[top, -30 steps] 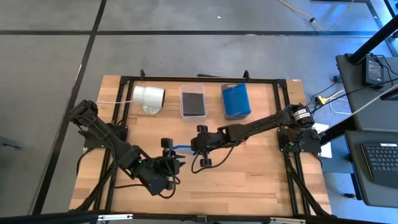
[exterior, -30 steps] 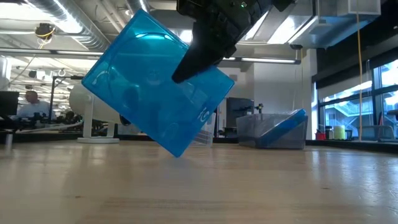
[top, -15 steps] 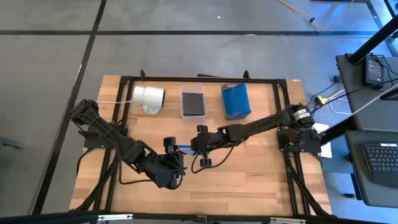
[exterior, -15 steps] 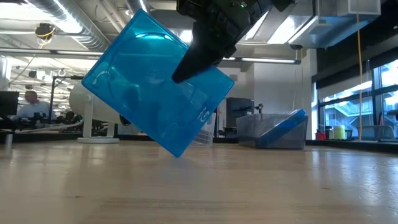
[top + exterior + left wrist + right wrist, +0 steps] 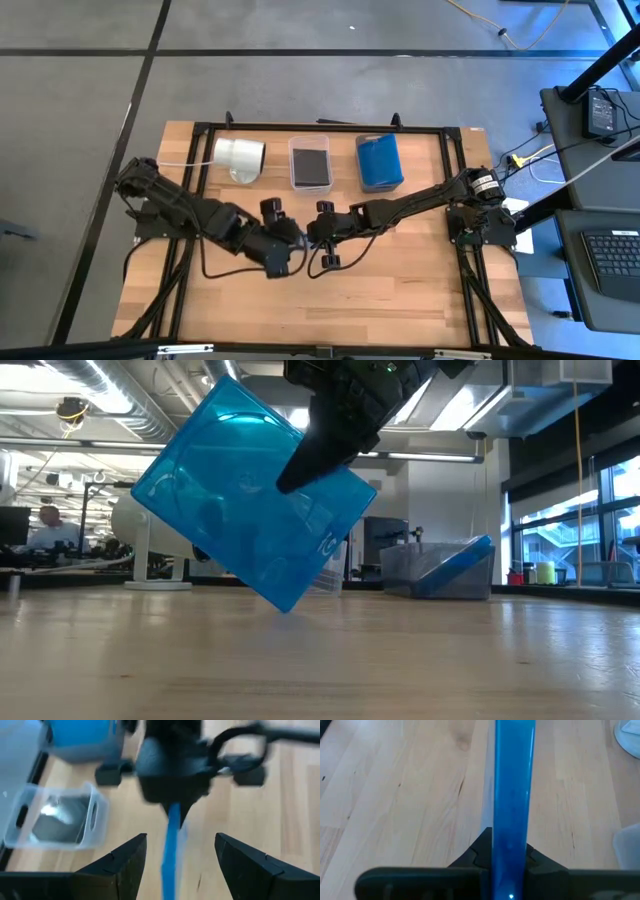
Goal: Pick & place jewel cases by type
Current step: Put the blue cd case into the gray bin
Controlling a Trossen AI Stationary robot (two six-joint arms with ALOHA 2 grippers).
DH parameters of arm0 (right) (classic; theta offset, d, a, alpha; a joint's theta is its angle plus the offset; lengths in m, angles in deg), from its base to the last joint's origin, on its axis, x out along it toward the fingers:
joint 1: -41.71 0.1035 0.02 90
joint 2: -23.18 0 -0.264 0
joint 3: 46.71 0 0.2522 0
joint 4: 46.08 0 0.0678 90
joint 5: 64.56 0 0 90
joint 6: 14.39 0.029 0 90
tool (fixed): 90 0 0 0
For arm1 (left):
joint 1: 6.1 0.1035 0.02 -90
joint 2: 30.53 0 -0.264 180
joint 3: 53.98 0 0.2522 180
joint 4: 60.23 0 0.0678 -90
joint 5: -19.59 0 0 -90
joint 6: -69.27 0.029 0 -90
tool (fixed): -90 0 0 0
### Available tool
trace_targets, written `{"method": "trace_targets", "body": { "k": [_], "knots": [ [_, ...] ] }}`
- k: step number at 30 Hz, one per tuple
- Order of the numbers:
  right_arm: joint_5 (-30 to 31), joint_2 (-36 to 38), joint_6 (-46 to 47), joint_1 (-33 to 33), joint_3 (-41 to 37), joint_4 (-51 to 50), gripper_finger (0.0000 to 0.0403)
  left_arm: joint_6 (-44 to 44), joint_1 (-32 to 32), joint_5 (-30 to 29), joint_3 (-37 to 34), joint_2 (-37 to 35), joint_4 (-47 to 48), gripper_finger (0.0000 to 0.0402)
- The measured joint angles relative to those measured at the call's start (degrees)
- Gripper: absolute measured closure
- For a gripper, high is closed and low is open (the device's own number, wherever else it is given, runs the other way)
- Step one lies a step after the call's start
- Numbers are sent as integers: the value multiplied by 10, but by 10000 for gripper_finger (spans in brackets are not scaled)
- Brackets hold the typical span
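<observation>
Flanking clamped blue jewel case [image 5: 250, 510]: left tool [image 5: 175, 865], spread.

One held blue jewel case [image 5: 250, 510]; two bins [image 5: 310, 162]; one white cylinder [image 5: 240, 155]

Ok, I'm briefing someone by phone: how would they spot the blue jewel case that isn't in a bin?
Start at the wooden table and find where the two dark arms meet near its middle. There the right gripper pinches a translucent blue jewel case held tilted, one corner down by the tabletop. Unlike the blue cases in the back right bin, it stands on edge in the gripper.
</observation>
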Motion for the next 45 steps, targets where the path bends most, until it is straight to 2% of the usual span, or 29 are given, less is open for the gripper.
{"method": "trace_targets", "body": {
  "k": [7, 21, 28, 36, 45],
  "knots": [
    [0, 0, 0, 0, 0, 0, 373, -12, 54, 122, 2, 1, 21, 170],
    [3, -18, -1, 0, 2, 20, 373, 20, 88, 169, 2, 48, 62, 178],
    [2, -18, -3, 0, 1, 32, 373, -17, 88, 167, 2, 65, 123, 190],
    [2, -18, -3, 0, 1, 31, 373, -24, 88, 177, 14, 60, 116, 241],
    [-7, -18, -44, -1, 1, 28, 373, -24, 84, 197, 15, 60, 116, 329]
  ]
}}
